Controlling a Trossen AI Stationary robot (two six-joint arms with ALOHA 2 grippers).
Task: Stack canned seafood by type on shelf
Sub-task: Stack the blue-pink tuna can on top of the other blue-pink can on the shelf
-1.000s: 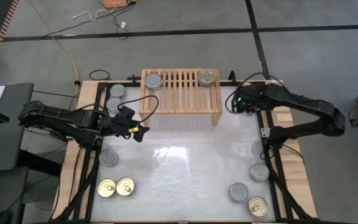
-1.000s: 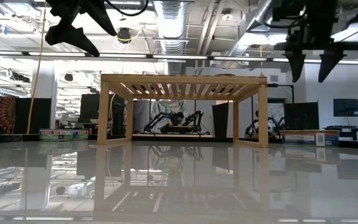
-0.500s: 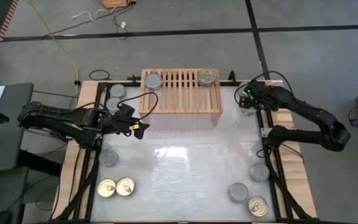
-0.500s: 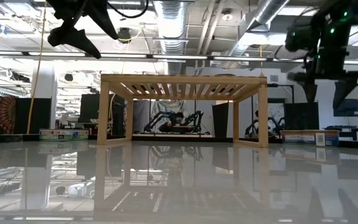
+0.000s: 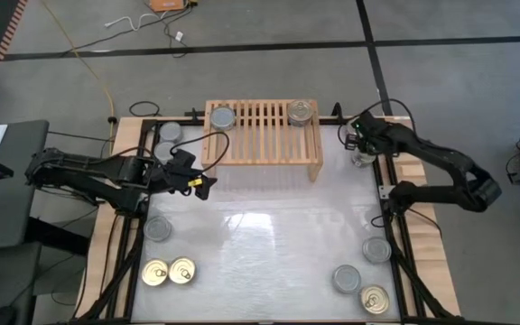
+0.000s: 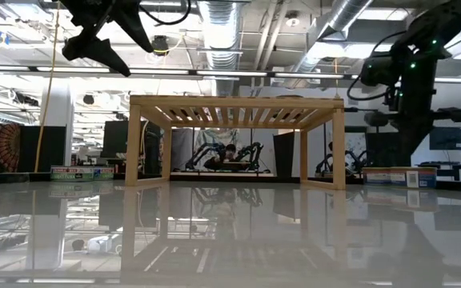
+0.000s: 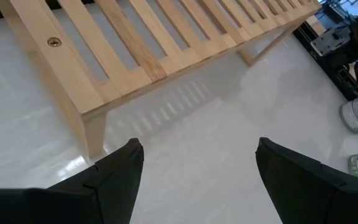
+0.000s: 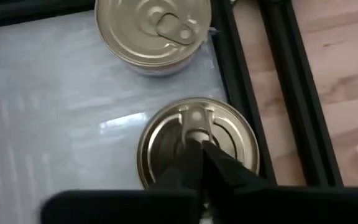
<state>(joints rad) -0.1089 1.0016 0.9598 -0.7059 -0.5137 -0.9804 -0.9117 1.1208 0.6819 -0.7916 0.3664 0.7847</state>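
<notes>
Bright ceiling tubes are casting glare across the glossy white table top, which is mirroring the pale slatted wooden rack; nearby fingers are blurring.

The shelf with two tins on top stands mid-table, left hand high, right arm beside it.

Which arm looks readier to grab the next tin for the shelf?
Right. The right pincer hangs over a gold-topped tin beside the shelf; the left pincer hovers open over bare table, no tin beneath.
</notes>
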